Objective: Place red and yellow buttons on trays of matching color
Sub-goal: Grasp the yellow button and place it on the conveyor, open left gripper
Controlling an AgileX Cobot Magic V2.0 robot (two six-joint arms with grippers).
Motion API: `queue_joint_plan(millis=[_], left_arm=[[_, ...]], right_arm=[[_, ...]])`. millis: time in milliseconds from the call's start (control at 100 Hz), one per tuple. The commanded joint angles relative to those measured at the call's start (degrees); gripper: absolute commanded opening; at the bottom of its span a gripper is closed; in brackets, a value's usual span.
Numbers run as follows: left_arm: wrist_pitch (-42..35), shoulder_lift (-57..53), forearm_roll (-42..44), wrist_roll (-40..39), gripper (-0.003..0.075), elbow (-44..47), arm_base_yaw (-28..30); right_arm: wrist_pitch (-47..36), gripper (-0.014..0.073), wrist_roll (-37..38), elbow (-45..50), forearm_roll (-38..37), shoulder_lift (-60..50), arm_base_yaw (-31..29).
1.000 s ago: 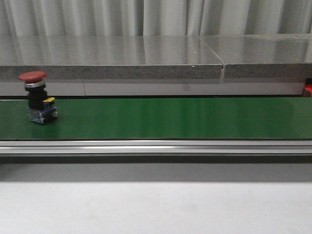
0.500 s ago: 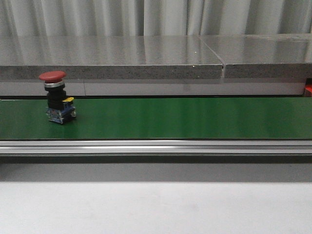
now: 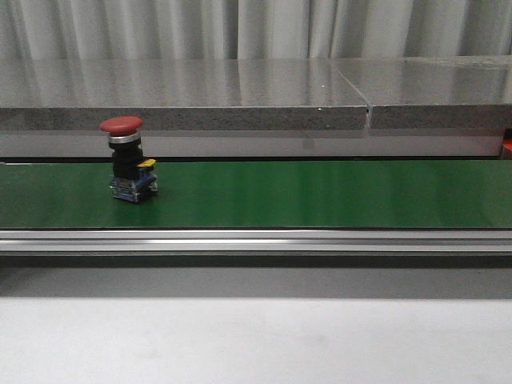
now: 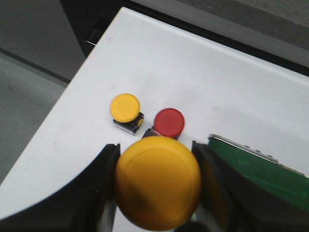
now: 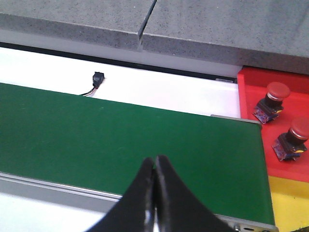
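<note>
Left fingers (image 4: pixel 108 181) clamp yellow button (image 4: pixel 158 181) between them.

no readable text, labels, brands, numbers or signs in any view

Green belt (image 3: pixel 320 196): red button (image 3: pixel 128 164) upright, left part. White table (image 4: pixel 217 77): yellow button (image 4: pixel 125 108), red btn (image 4: pixel 169 123).
</note>
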Motion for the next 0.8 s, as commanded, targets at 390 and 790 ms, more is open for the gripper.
queue_joint_plan(millis=[390,790], left_arm=[[-6.5,-2.9,-0.8,1.0,-0.0019,7.9,-12.6],[-7.8,3.9,-0.9,1.0,-0.0018,8.7,-12.6]], right_arm=[[-3.6,-0.0068,-0.4,-1.4,0.5,0.0,0.0],[-3.6,-0.0068,-0.4,-1.4,0.5,0.0,0.0]])
